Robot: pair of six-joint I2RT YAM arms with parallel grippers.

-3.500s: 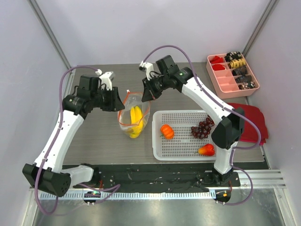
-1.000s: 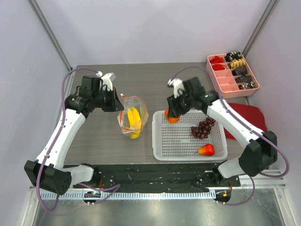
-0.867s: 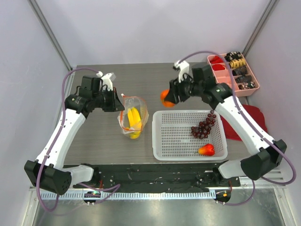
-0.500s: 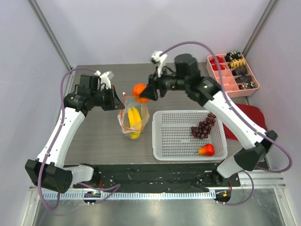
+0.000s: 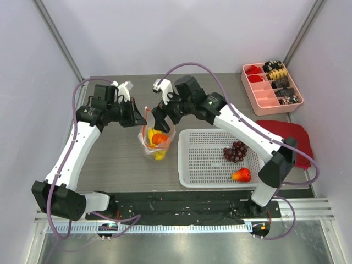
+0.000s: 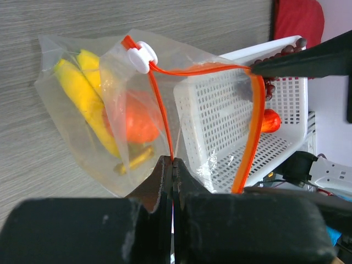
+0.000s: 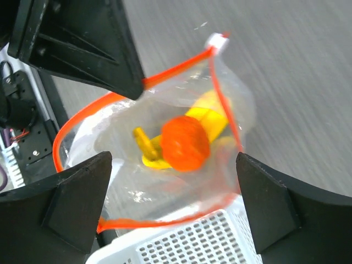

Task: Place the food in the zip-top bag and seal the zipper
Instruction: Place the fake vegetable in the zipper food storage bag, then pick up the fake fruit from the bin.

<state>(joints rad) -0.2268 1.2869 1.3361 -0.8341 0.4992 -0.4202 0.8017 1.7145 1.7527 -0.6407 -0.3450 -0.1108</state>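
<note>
The clear zip-top bag [image 5: 155, 144] stands open left of the basket, its orange-red zipper [image 6: 159, 99] and white slider [image 6: 141, 56] showing. Inside lie the yellow banana bunch [image 7: 213, 114] and the orange pumpkin [image 7: 184, 143]. My left gripper [image 6: 174, 163] is shut on the bag's rim and holds the mouth up. Just over the mouth hangs my right gripper [image 7: 173, 165], open wide with nothing between its fingers. The purple grapes [image 5: 235, 151] and the red-orange fruit [image 5: 242, 175] lie in the basket.
The white perforated basket [image 5: 209, 165] sits right of the bag. A pink compartment tray [image 5: 265, 97] of rolled socks stands at the back right. A red cloth [image 5: 291, 135] lies beside the basket.
My right gripper carried the pumpkin from the basket left to the bag's mouth and opened. The pumpkin now lies inside the bag on the bananas. The left gripper closed on the bag's rim.
</note>
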